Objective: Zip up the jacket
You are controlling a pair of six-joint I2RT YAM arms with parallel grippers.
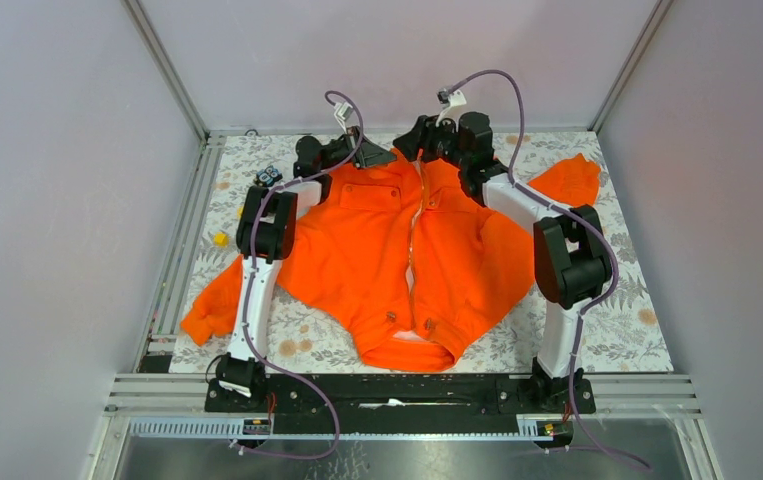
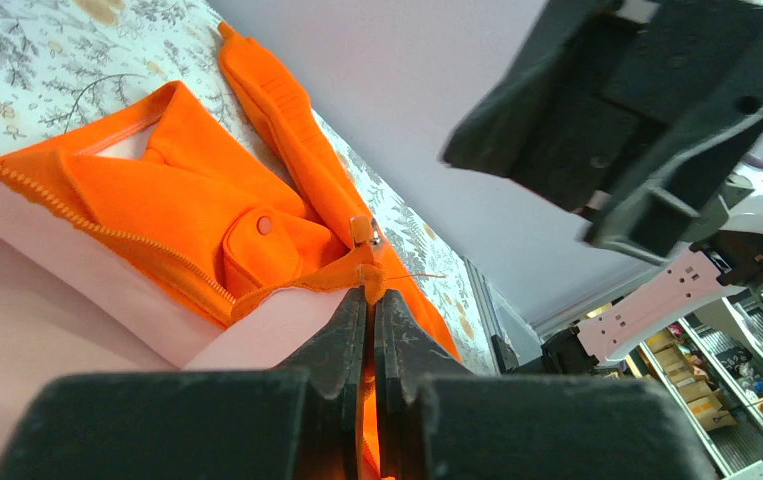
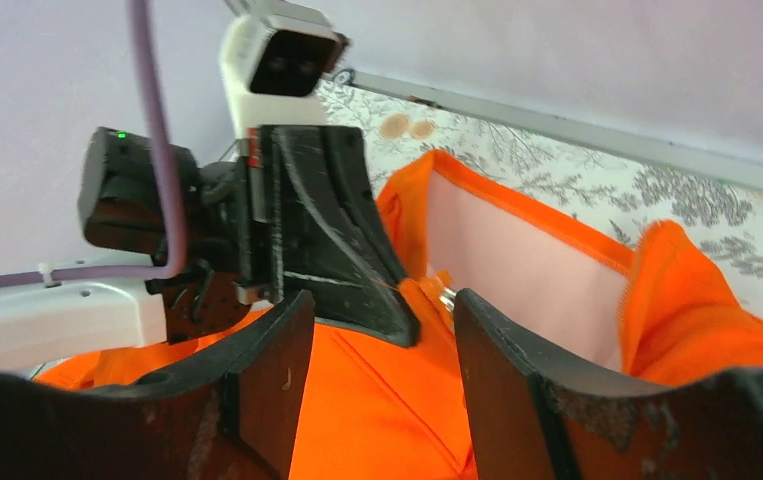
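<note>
Left gripper (image 2: 370,300), closed on the jacket (image 1: 357,260) edge just beside the slider (image 2: 362,232) at the far end; zipper (image 1: 415,245) runs near-to-far along the garment's middle; right gripper (image 3: 382,300), jaws apart, faces the slider from the right

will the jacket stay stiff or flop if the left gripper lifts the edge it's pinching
Probably floppy: the jacket lies creased with sleeves sprawled, so mostly the pinched part should rise. Likely light, since the left gripper holds a thin fold between shut fingers. It might slide on the table.
</note>
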